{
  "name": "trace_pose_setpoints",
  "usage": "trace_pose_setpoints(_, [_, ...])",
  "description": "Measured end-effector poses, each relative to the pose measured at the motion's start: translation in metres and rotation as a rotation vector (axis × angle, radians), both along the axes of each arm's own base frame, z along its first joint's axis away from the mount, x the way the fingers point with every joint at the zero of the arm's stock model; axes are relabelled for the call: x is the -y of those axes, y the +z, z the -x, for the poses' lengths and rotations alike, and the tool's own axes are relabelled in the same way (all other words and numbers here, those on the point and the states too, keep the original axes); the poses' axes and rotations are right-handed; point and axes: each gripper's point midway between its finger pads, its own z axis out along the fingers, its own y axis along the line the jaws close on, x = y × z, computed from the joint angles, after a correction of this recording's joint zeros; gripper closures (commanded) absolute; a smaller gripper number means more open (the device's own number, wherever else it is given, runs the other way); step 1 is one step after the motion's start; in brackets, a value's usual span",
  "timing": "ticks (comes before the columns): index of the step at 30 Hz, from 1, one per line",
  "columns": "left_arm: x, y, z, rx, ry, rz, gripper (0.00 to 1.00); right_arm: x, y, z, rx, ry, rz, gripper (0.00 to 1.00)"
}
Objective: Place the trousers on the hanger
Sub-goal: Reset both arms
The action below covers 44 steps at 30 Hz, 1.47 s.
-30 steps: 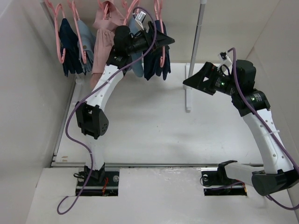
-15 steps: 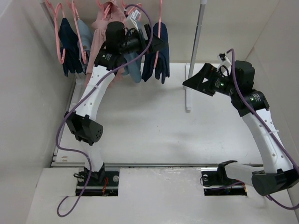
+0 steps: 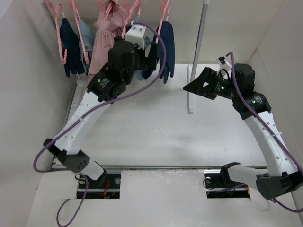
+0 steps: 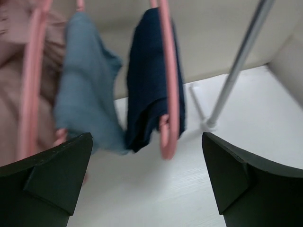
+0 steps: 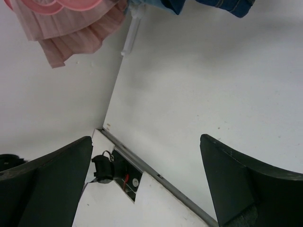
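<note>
The dark navy trousers [image 3: 166, 49] hang folded over a pink hanger [image 3: 163, 12] at the right end of the row on the rack. In the left wrist view the trousers [image 4: 149, 80] and the hanger [image 4: 169, 99] hang just beyond my open fingers. My left gripper [image 3: 150, 60] is raised beside them, open and empty [image 4: 151, 189]. My right gripper [image 3: 193, 85] is open and empty [image 5: 147, 184], held above the table to the right of the rack pole. A strip of blue denim [image 5: 227, 5] shows at the top of the right wrist view.
On the rack to the left hang a light blue garment [image 4: 85, 94], a pink dress [image 3: 102, 42], another light blue garment and a smaller navy garment [image 3: 68, 45] on like pink hangers. The rack's metal pole [image 3: 202, 33] stands on a white base [image 3: 190, 97]. White walls close in both sides.
My left arm has shifted a little to the left and its gripper has turned, still close beside the hanging trousers, at about the same height as before. The trousers hang free on the hanger. The right arm has barely moved.
</note>
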Motion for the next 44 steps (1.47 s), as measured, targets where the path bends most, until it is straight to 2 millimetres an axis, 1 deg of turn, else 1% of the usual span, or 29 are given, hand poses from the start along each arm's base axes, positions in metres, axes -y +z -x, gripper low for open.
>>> trace_pose_setpoints(1, [-0.012,-0.003,0.006,0.01,0.042,-0.032,0.0,0.0,-0.002,0.0,-0.005,-0.001,0.007,0.0])
trace_pose_setpoints(3, [-0.035,-0.017,0.019,0.024,0.107,-0.083,0.0,0.001,-0.006,0.0,-0.008,-0.012,0.021,0.0])
trace_pose_setpoints(5, [-0.057,-0.043,0.037,0.013,0.138,-0.134,0.0,0.004,-0.013,-0.003,-0.012,-0.035,0.046,0.0])
trace_pose_setpoints(7, [-0.081,-0.073,0.063,0.003,0.141,-0.167,0.0,0.009,-0.025,-0.006,-0.026,-0.07,0.084,0.0])
trace_pose_setpoints(9, [-0.1,-0.096,0.09,0.029,0.112,-0.176,0.0,0.02,-0.044,-0.013,-0.042,-0.141,0.141,0.0])
trace_pose_setpoints(10, [-0.11,-0.104,0.104,0.055,0.099,-0.168,0.0,0.027,-0.055,-0.016,-0.048,-0.18,0.174,0.0])
trace_pose_setpoints(11, [-0.12,-0.117,0.121,0.078,0.08,-0.165,0.0,0.036,-0.067,-0.018,-0.057,-0.224,0.212,0.0])
trace_pose_setpoints(14, [-0.145,-0.142,0.153,0.147,0.068,-0.13,0.0,0.064,-0.105,-0.015,-0.054,-0.34,0.319,0.0])
trace_pose_setpoints(15, [-0.151,-0.146,0.159,0.168,0.071,-0.115,0.0,0.073,-0.115,-0.011,-0.043,-0.373,0.346,0.0])
trace_pose_setpoints(16, [-0.156,-0.155,0.164,0.183,0.075,-0.105,0.0,0.081,-0.12,-0.008,-0.024,-0.401,0.365,0.0])
trace_pose_setpoints(17, [-0.159,-0.162,0.165,0.195,0.086,-0.097,0.0,0.089,-0.123,-0.006,0.021,-0.432,0.374,0.0])
trace_pose_setpoints(19, [-0.166,-0.193,0.161,0.171,0.132,-0.119,0.0,0.105,-0.126,0.001,0.111,-0.501,0.383,0.0])
trace_pose_setpoints(23, [-0.182,-0.271,0.152,0.073,0.234,-0.222,0.0,0.133,-0.121,0.014,0.284,-0.627,0.366,0.0])
trace_pose_setpoints(24, [-0.186,-0.284,0.152,0.056,0.256,-0.235,0.0,0.138,-0.116,0.017,0.322,-0.659,0.353,0.0])
trace_pose_setpoints(25, [-0.188,-0.293,0.152,0.046,0.27,-0.239,0.0,0.143,-0.113,0.018,0.349,-0.685,0.341,0.0])
trace_pose_setpoints(26, [-0.191,-0.299,0.152,0.039,0.287,-0.237,0.0,0.147,-0.109,0.02,0.374,-0.714,0.329,0.0])
trace_pose_setpoints(27, [-0.193,-0.3,0.151,0.042,0.302,-0.226,0.0,0.151,-0.106,0.022,0.395,-0.736,0.316,0.0])
trace_pose_setpoints(32, [-0.206,-0.285,0.148,0.107,0.393,-0.136,0.0,0.161,-0.099,0.025,0.431,-0.81,0.267,0.0])
trace_pose_setpoints(36, [-0.21,-0.286,0.145,0.122,0.419,-0.116,0.0,0.166,-0.1,0.021,0.406,-0.862,0.235,0.0])
trace_pose_setpoints(39, [-0.212,-0.29,0.145,0.118,0.428,-0.121,0.0,0.166,-0.106,0.016,0.38,-0.875,0.243,0.0])
trace_pose_setpoints(44, [-0.213,-0.287,0.144,0.127,0.435,-0.11,0.0,0.167,-0.116,0.009,0.339,-0.892,0.264,0.0])
